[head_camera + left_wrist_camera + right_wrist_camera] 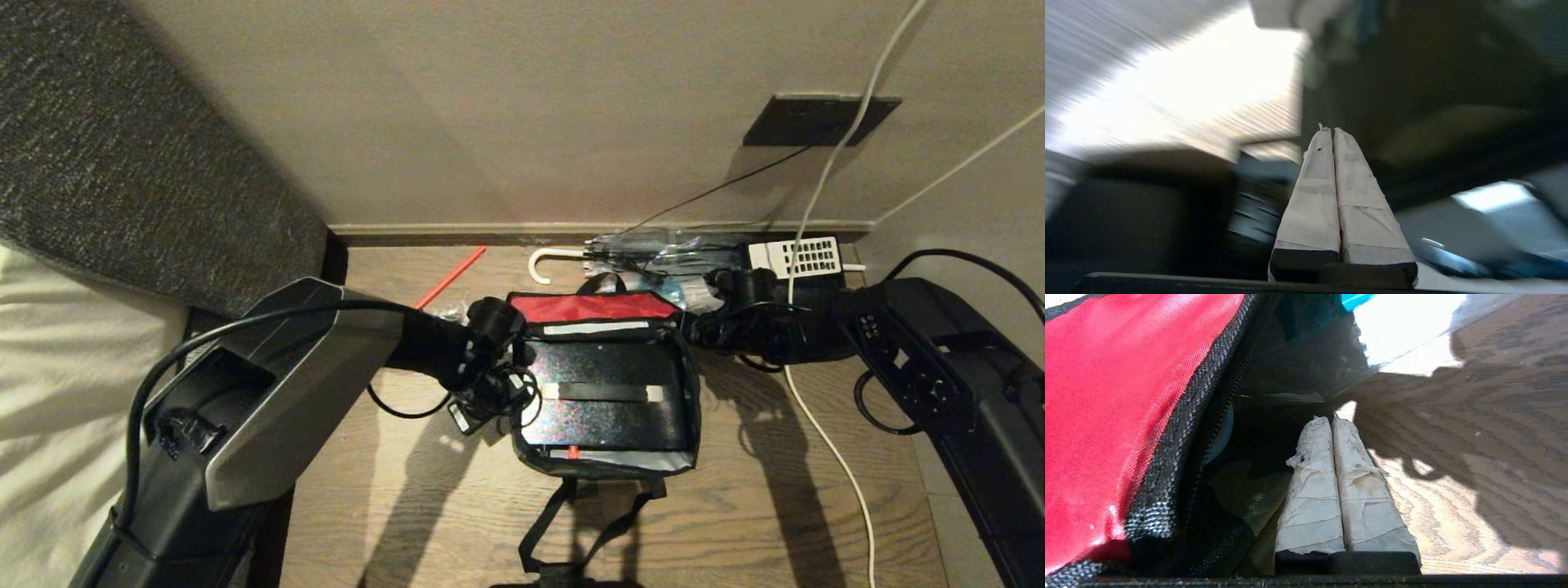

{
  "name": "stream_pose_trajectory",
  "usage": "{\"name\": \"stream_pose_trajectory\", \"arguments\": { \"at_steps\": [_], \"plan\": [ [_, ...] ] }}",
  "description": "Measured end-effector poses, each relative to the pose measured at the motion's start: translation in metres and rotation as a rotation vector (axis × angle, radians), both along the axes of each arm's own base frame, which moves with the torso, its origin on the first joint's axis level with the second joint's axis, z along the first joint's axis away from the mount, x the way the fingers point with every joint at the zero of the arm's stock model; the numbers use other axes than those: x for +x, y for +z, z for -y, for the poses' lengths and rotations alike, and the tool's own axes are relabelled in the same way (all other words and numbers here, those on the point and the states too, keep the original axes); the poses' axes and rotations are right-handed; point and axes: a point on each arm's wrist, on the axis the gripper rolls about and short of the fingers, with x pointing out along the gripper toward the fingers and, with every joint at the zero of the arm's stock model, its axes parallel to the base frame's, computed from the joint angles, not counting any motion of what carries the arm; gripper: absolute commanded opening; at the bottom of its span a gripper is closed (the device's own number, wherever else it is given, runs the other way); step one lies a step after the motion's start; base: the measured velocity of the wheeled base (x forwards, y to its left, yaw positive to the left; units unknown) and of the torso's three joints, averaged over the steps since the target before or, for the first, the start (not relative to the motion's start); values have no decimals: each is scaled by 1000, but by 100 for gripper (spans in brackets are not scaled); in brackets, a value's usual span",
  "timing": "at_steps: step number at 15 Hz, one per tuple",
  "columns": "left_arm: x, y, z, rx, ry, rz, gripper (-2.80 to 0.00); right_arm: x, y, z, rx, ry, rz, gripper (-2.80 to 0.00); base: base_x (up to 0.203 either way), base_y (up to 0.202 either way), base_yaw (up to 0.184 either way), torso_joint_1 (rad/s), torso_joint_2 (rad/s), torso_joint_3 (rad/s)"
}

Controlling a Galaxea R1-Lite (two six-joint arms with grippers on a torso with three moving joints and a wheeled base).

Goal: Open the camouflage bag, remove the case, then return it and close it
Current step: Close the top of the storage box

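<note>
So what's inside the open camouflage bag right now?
The black case lies flat inside the camouflage bag, its strap handle up and the red-lined flap folded back. Whatever is beneath the case is covered.

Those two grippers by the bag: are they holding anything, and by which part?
Nothing is held. The left gripper and right gripper both have their fingers pressed together, empty, either side of the open camouflage bag.

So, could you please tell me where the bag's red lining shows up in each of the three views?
Head view: the red lining is a strip at picture centre, along the open camouflage bag's far edge.
Left wrist view: not identifiable.
Right wrist view: it fills the picture's left side.
Shared landmark: the wooden floor.
</note>
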Motion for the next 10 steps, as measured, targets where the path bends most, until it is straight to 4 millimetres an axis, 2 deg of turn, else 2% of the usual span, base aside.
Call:
{"name": "stream_pose_trajectory", "arguments": {
  "at_steps": [2,6,10],
  "plan": [
    [4,2,-10,47,-3,25,-280,0,1,1,0,-3,0,-280,0,0,0,0,0,0],
    [20,6,-31,30,53,73,-280,-1,12,10,11,-26,13,-280,0,0,0,0,0,0],
    [31,7,-43,15,92,106,-280,-2,24,41,16,-90,2,-280,0,0,0,0,0,0]
  ]
}}
